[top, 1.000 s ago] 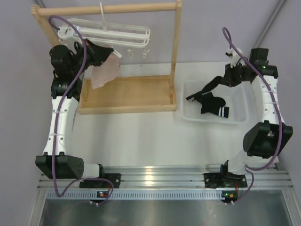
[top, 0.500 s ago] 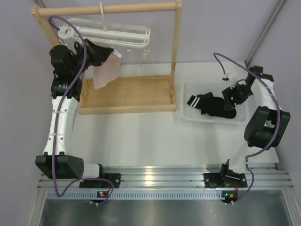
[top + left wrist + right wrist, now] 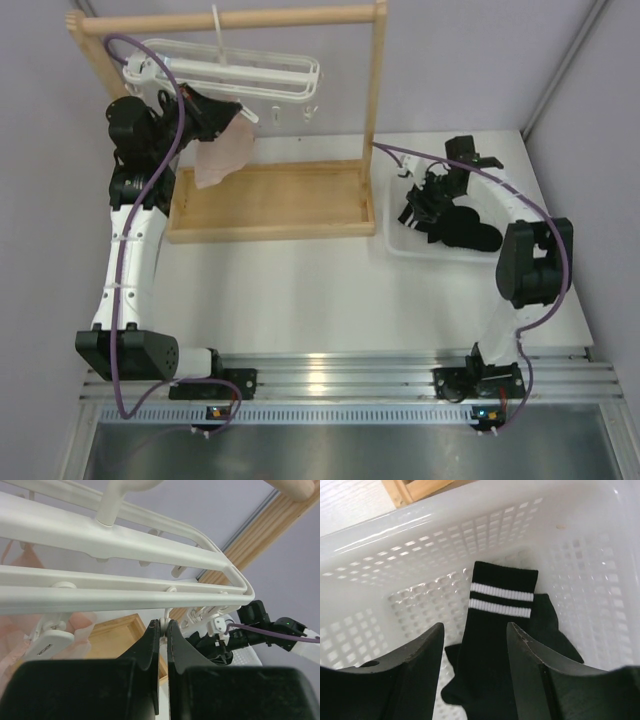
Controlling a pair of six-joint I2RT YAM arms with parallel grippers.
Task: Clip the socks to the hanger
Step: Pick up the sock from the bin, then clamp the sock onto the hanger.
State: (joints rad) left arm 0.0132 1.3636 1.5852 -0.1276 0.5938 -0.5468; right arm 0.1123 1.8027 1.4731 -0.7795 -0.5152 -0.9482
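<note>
Aluminium rails (image 3: 340, 385) run along the near edge of the white counter (image 3: 300, 290) and carry the bases of the 2 arms. The left arm (image 3: 128, 250) rises along the left side toward the far corner. The right arm (image 3: 530, 262) folds forward and to its left, into a white perforated basket (image 3: 400, 243) that sits on the right half of the counter.

The socks (image 3: 465, 228) lie inside this basket as a black heap. In the right wrist view, 1 striped sock (image 3: 502, 587) lies flat on the basket floor. Its cuff, with 2 white bands, points away from the camera, and more black fabric lies beside and below it. The right tool (image 3: 476, 630) stands over this sock with its jaws well apart, 1 finger on each side of the fabric. It grips nothing; whether the fingertips touch the sock cannot be told.

Just beside the basket, on its left, a shallow wooden tray (image 3: 270, 200) forms the foot of a wooden rack (image 3: 376, 90).

The left tool (image 3: 163, 622) is raised to the hanger (image 3: 125, 560), which hangs by its hook from the rack's top rod. Its jaws are pressed together, with the tips just below the hanger's lower bar. Whether anything is pinched between them cannot be told. A pink cloth (image 3: 225, 158) hangs next to this tool, above the tray's left end. Small clips (image 3: 308, 114) dangle under the hanger's right end. The socks are well apart from the hanger.
</note>
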